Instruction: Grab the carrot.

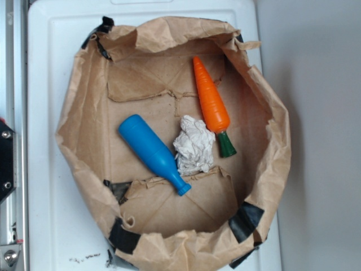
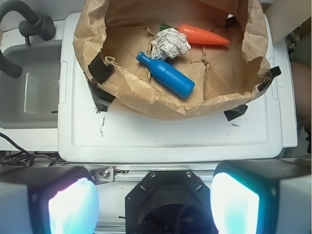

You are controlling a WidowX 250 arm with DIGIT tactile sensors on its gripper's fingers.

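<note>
The carrot (image 1: 211,100) (image 2: 203,35) is a bright orange ridged cone with a dark green stem end. It lies on the floor of a crumpled brown paper bag (image 1: 79,107) (image 2: 161,105), toward the bag's far side in the wrist view. My gripper (image 2: 153,204) is open, its two pale fingers wide apart at the bottom of the wrist view, well short of the bag and over the robot's black base. Nothing is between the fingers. The gripper does not appear in the exterior view.
A blue plastic bottle (image 1: 152,152) (image 2: 166,75) and a crumpled white paper ball (image 1: 194,145) (image 2: 170,43) lie beside the carrot in the bag. The bag stands on a white tray (image 1: 42,197) (image 2: 170,141). A grey sink (image 2: 29,92) with a dark faucet (image 2: 29,22) is at the left.
</note>
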